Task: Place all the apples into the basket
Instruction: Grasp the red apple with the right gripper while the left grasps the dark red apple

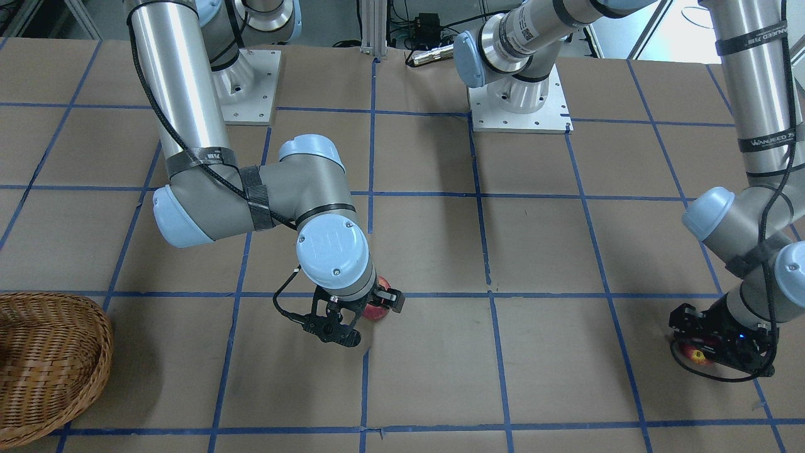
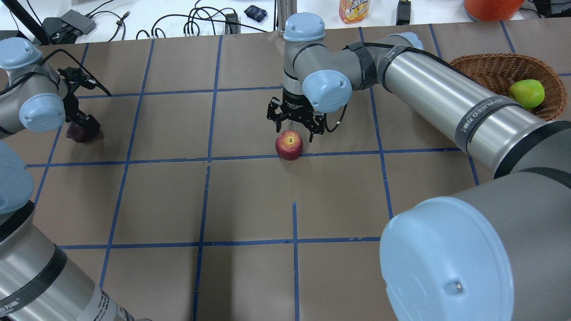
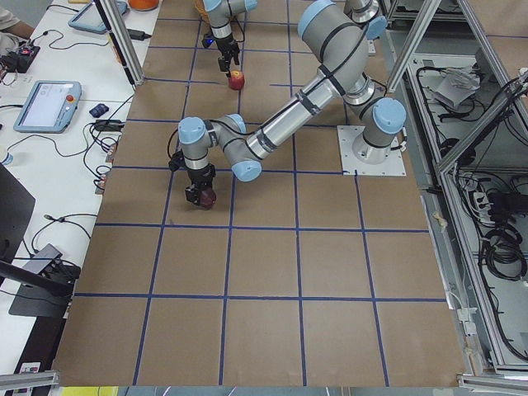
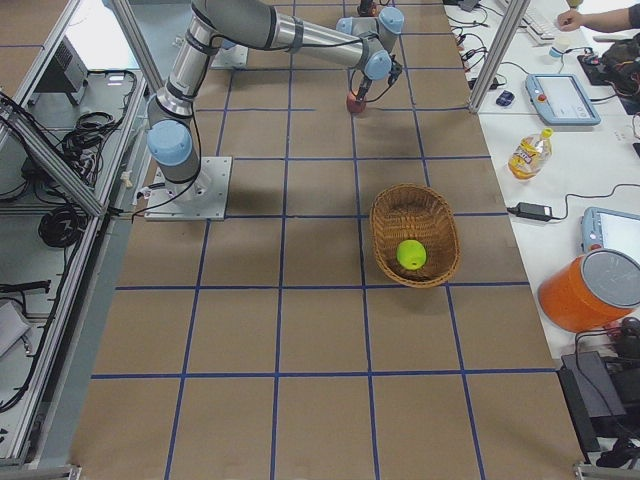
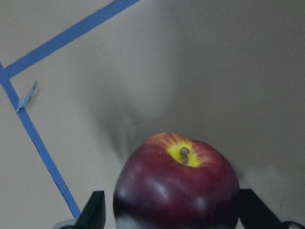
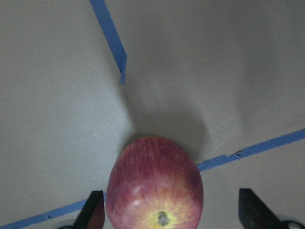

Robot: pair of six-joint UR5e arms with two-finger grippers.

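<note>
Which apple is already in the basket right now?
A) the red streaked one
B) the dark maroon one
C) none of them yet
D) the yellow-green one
D: the yellow-green apple lies inside the basket, while the red apple and the maroon apple sit out on the table.

The yellow-green apple (image 2: 526, 93) lies inside the wicker basket (image 2: 484, 71); the red apple (image 2: 289, 145) sits upright and the maroon apple (image 5: 176, 186) lies on its side on the desk (image 2: 250, 200), well apart.
</note>
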